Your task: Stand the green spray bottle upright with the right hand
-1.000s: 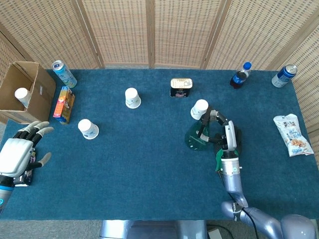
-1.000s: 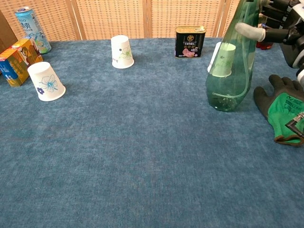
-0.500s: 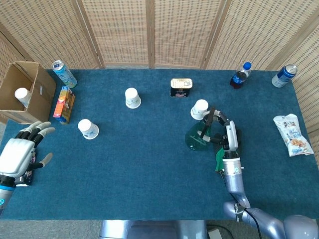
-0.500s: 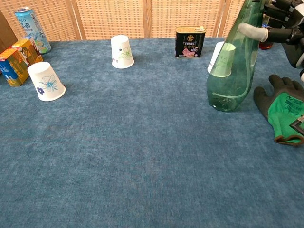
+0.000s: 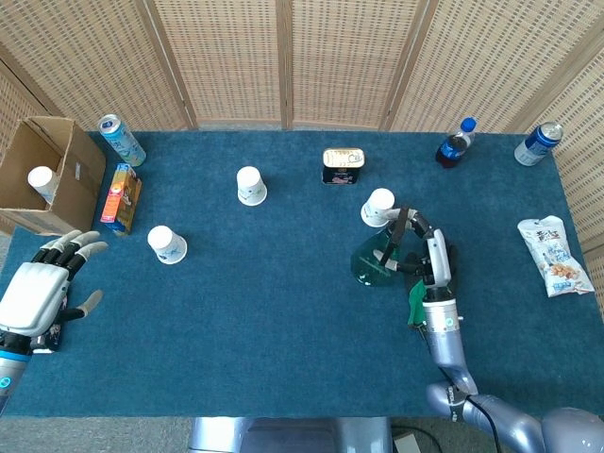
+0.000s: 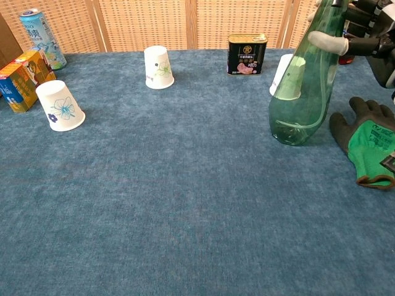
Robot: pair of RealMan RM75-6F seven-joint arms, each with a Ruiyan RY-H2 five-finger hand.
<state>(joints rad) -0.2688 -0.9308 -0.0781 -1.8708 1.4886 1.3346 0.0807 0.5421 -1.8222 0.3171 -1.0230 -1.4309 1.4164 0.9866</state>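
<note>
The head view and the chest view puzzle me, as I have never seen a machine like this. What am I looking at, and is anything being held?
It is a robot with two arms ending in hands, working at a blue table. One camera looks down from its head, the other looks forward from its chest.

The right hand grips the neck of a green spray bottle, whose base rests on the table while it leans slightly. Beside it lies a green and black glove.

The left hand hovers at the table's edge, fingers spread, holding nothing.

Also on the table: three upturned paper cups, the nearest to the bottle just behind it, a dark tin, drink cans, a cola bottle, a snack bag and a cardboard box.
</note>
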